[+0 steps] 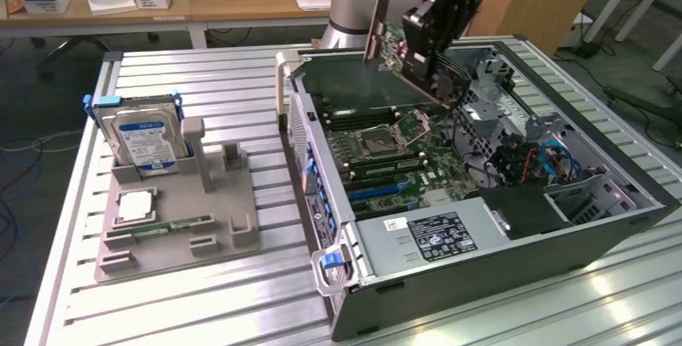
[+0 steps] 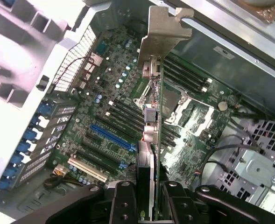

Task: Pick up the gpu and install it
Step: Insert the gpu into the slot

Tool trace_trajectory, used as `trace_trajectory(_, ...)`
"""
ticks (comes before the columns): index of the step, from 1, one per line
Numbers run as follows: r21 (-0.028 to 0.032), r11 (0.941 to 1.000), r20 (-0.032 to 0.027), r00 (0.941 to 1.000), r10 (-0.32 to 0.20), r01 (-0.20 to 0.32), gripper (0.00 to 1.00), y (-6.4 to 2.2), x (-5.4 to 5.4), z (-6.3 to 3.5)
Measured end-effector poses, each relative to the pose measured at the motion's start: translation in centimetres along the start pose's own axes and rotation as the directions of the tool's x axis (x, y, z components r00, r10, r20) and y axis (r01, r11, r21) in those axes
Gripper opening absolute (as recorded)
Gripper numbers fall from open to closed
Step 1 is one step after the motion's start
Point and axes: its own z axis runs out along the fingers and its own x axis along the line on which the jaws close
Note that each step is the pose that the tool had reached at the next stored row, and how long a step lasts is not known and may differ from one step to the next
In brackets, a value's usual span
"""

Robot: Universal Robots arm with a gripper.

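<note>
1. Clearly, the fingers (image 2: 124,205) sit partly closed, pinching the gpu (image 2: 152,107), which hangs over the open case (image 1: 501,282).
2. Line its lower edge up with the blue slot (image 2: 110,135) (with a big twist), I judge.

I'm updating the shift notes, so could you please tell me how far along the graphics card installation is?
Done: the thin, dark gpu with its silver end bracket is picked up, clamped in the black gripper. In hand: it hangs tilted over the open grey computer case, above the green motherboard. Left: seating it; the long blue slot is unfilled.
</note>
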Motion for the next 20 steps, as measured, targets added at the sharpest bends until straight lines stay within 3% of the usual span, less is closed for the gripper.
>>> trace_trajectory(9, -0.0017, 0.9946, -0.0010, 0.9946, -0.104, 0.104, 0.27, -0.01, 0.00, 0.00)
trace_trajectory(20, -0.0039, 0.9755, -0.0019, 0.9755, -0.220, 0.220, 0.27, -0.01, 0.01, 0.00)
